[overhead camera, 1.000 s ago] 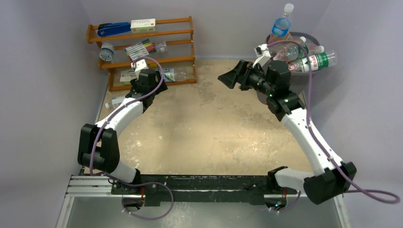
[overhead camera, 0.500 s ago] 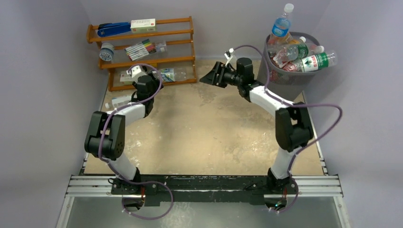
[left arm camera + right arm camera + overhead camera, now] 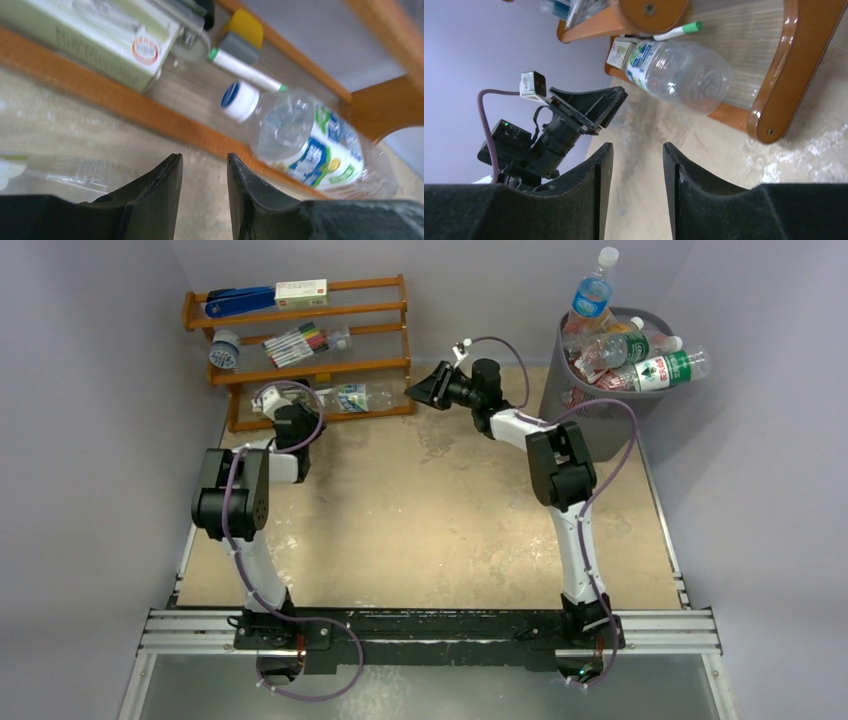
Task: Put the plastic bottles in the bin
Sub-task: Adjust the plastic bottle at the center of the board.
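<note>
A clear bottle (image 3: pixel 357 397) with a blue-green label and a blue-and-white cap lies on the lowest shelf; it also shows in the left wrist view (image 3: pixel 305 132) and the right wrist view (image 3: pixel 679 75). A second clear bottle (image 3: pixel 55 170) lies on the table at my left fingers' left. My left gripper (image 3: pixel 284 405) (image 3: pixel 202 159) is open and empty, just in front of the shelf rail. My right gripper (image 3: pixel 420 388) (image 3: pixel 636 147) is open and empty, near the shelf's right end. The mesh bin (image 3: pixel 600 405) at the back right holds several bottles, among them a blue-labelled one (image 3: pixel 592 292) and a green-labelled one (image 3: pixel 665 368).
The brown wooden shelf rack (image 3: pixel 385 365) stands at the back left with a blue stapler (image 3: pixel 240 302), markers (image 3: pixel 298 342), a tape roll (image 3: pixel 224 350) and a box (image 3: pixel 100 40). A green-capped marker (image 3: pixel 245 70) lies behind the shelf bottle. Walls close in on both sides.
My right gripper has swung left from beside the bin to the shelf's right end. My left gripper has come down by the lowest shelf. Both stay open and empty.
</note>
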